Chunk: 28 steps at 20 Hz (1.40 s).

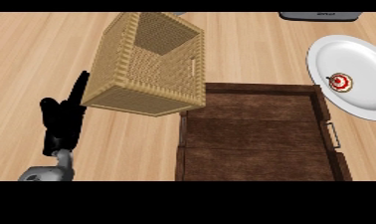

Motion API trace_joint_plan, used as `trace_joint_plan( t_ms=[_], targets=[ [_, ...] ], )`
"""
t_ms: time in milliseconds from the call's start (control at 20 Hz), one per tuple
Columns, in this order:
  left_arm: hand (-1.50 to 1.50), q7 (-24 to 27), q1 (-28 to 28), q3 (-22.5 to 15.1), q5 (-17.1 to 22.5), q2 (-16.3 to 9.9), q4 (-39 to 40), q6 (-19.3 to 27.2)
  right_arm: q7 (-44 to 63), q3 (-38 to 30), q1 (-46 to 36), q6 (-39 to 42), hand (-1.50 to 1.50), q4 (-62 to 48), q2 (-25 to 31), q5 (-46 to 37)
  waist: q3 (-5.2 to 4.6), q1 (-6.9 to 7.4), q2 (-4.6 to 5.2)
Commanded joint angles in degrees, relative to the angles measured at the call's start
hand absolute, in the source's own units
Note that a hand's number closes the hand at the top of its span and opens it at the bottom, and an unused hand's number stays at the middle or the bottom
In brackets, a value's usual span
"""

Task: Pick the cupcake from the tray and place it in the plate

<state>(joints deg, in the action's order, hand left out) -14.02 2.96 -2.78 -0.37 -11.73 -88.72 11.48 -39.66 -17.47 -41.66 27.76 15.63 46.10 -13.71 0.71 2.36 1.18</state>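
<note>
The cupcake (340, 82), small with white frosting and a red swirl on top, sits on the white plate (339, 58) at the right edge of the head view. The dark brown wooden tray (257, 138) lies at the lower middle and right, with nothing on its floor. My left hand (64, 118) shows at the lower left, fingers straight and pointing up, resting beside the wicker basket and holding nothing. My right hand appears nowhere in the view.
A tall open wicker basket (150, 63) stands at the upper middle, just left of the tray's far corner. A grey object (320, 15) peeks in at the top right. The counter is light wood.
</note>
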Motion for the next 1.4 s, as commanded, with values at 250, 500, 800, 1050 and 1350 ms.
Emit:
trace_joint_plan(
  t_ms=[250, 500, 800, 1050, 1350],
  targets=[
    [0.00, -1.25, 1.36, -0.56, 0.86, 0.33, 2.85, -2.30, -8.21, -1.74, 2.71, 9.71, -1.50, -2.94, 1.59, 2.59, -0.14, 0.05, 0.58],
    [0.00, 0.04, -0.72, -3.41, -1.26, 2.93, 1.44, -0.90, -9.44, -0.65, 2.78, 7.77, -1.50, -1.85, -0.36, 2.21, -0.22, 0.51, 0.23],
    [0.00, -0.81, 1.74, -2.25, -1.64, 2.58, 2.97, -0.72, -9.79, 0.58, 3.76, 3.32, -1.50, -3.12, -1.65, 0.97, -0.25, 0.43, 0.31],
    [0.00, 1.71, 0.72, -1.84, -1.89, 2.96, 4.67, -0.87, -9.45, 1.11, 3.27, 0.16, -1.50, -4.04, -1.16, 0.09, -0.25, 0.92, 0.47],
    [0.00, 0.71, 1.18, -1.35, -1.18, 2.47, 3.83, -2.04, -9.57, 0.72, 3.36, -1.41, -1.50, -5.41, 0.91, 0.04, -0.17, 1.24, 0.62]
  ],
)
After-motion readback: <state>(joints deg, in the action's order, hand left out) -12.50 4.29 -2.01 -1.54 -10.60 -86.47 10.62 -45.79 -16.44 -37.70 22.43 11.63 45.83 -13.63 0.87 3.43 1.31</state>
